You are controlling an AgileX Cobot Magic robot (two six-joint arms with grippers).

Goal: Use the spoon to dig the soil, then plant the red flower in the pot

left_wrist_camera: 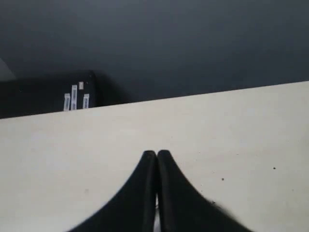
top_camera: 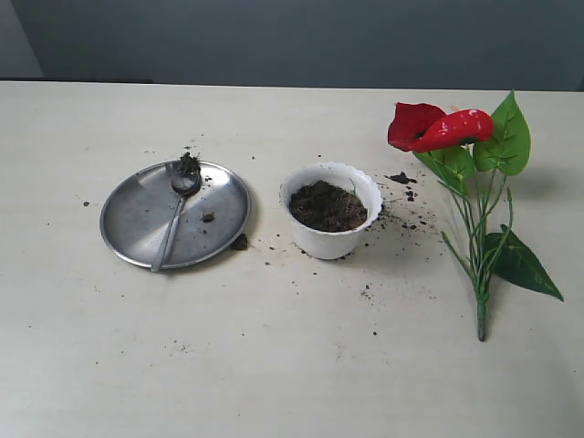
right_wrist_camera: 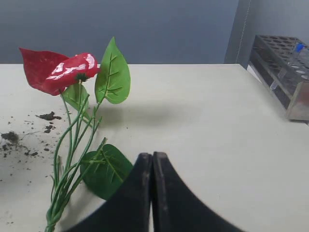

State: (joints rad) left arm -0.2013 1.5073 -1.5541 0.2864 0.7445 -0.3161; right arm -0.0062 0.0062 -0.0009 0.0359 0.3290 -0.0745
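Exterior view first: find spoon (top_camera: pixel 172 226) on plate (top_camera: pixel 135 217) left of pot (top_camera: pixel 330 245), handle slanting nearward, toward left gripper (left_wrist_camera: pixel 156 153); flower (top_camera: pixel 475 239) flat right of pot, stem running far-to-near, near right gripper (right_wrist_camera: pixel 152 155); both grippers pressed together, holding nothing.

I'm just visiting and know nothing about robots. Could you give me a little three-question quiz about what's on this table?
1. True or false: the small white scalloped pot holds dark brown soil.
2. Where is the artificial red flower with green leaves?
3. The slim silver metal spoon lies: A) in the pot; B) on the round steel plate; C) beside the flower.
Key: 1 true; 2 lying on the pale table, right of the pot in the exterior view, unplanted; 3 B.
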